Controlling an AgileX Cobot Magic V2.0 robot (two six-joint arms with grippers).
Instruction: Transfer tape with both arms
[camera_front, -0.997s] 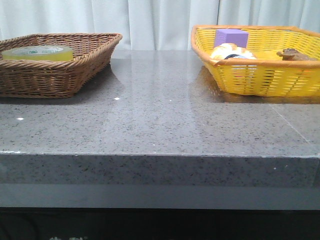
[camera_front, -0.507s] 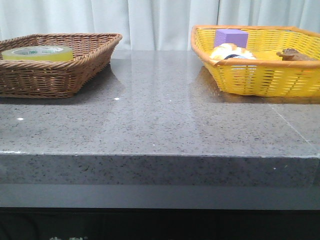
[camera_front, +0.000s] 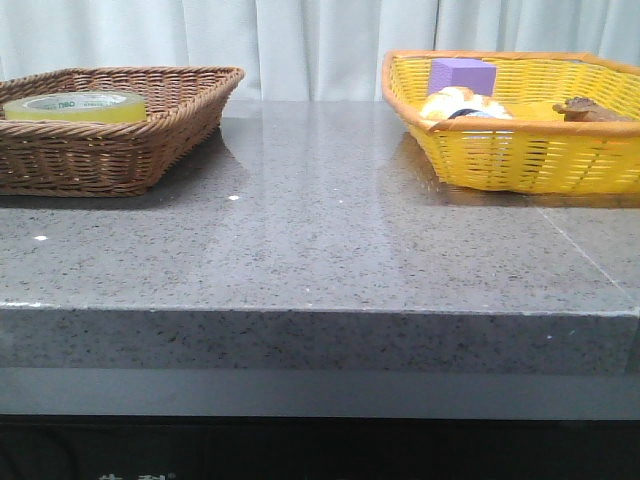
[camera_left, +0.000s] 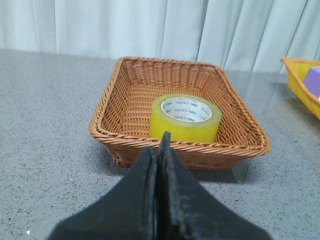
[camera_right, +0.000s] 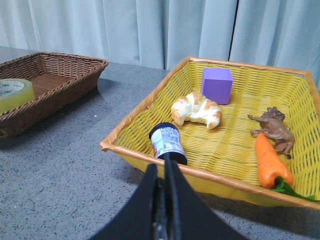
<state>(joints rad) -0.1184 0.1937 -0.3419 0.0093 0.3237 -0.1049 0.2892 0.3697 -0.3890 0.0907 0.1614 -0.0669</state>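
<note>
A staged lab tabletop: grey speckled stone counter (camera_front: 320, 250) filling the frame's middle, plain white curtains (camera_front: 300, 40) across the top.

On the counter (camera_front: 320, 240), one wicker basket (camera_front: 110, 150) sat at the upper left of the front frame and a second basket (camera_front: 520, 150) at the upper right, well apart. The tape (camera_front: 75, 105) lay flat in the left basket. In the right basket lay a block (camera_right: 216, 85) toward the back, a croissant (camera_right: 196, 109) before it, a jar (camera_right: 167, 142) nearest the front rim, and a lion figure (camera_right: 274, 129) with a carrot (camera_right: 270, 160) just beside it.
</note>
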